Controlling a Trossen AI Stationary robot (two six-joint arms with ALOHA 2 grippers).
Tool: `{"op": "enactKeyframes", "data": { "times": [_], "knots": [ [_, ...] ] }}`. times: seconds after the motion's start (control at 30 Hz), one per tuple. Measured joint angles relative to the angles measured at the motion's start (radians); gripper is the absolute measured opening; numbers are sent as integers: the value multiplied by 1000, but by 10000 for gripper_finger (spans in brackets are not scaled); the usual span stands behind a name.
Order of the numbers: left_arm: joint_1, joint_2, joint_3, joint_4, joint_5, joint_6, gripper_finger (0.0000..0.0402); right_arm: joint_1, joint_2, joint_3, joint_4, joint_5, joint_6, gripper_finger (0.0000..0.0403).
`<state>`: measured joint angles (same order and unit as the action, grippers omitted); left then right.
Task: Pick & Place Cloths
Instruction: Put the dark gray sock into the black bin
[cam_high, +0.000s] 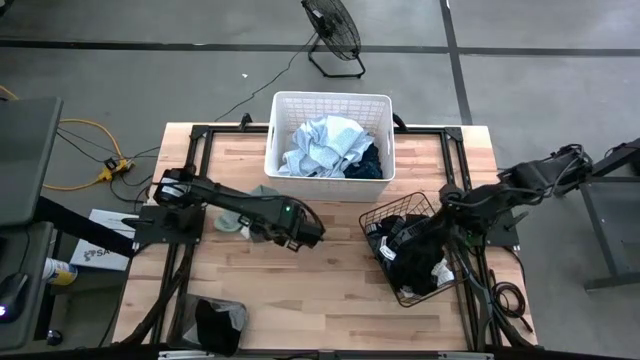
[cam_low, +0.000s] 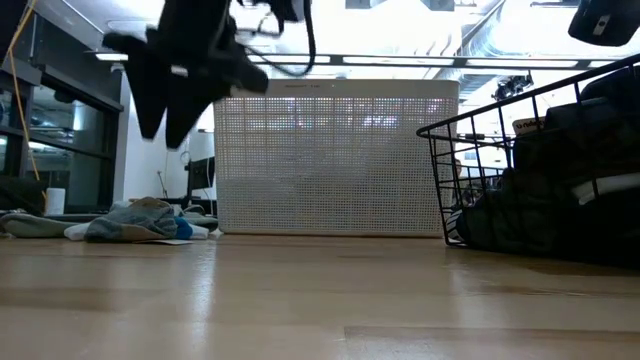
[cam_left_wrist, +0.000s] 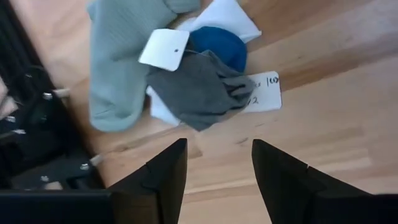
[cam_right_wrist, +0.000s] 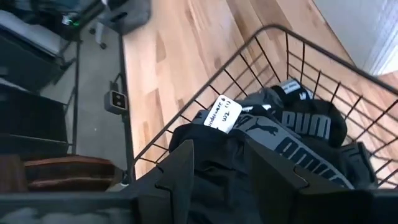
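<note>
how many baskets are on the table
2. The white plastic laundry basket stands at the table's far edge, middle, holding light blue cloths. The black wire basket sits on the right side, filled with black garments. None appear hidden.

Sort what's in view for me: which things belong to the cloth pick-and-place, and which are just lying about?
Job:
- small cloth pile under the part-open left gripper
- black garments in the wire basket, right gripper over them
- light blue cloths in the white laundry basket
- dark cloth at the table's near edge

Lying about:
- floor fan
- yellow cable
</note>
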<state>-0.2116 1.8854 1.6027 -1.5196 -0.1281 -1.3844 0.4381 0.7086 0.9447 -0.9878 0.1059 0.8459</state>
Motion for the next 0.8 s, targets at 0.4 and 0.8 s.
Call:
{"op": "enactKeyframes", "data": {
  "times": [0.4, 0.8],
  "knots": [
    [73, 0, -223, 188, 102, -87, 189, 0, -112, 0, -64, 0, -65, 134],
    [77, 0, -327, 296, 99, -151, 301, 0, -119, 0, -75, 22, -116, 134]
  ]
}}
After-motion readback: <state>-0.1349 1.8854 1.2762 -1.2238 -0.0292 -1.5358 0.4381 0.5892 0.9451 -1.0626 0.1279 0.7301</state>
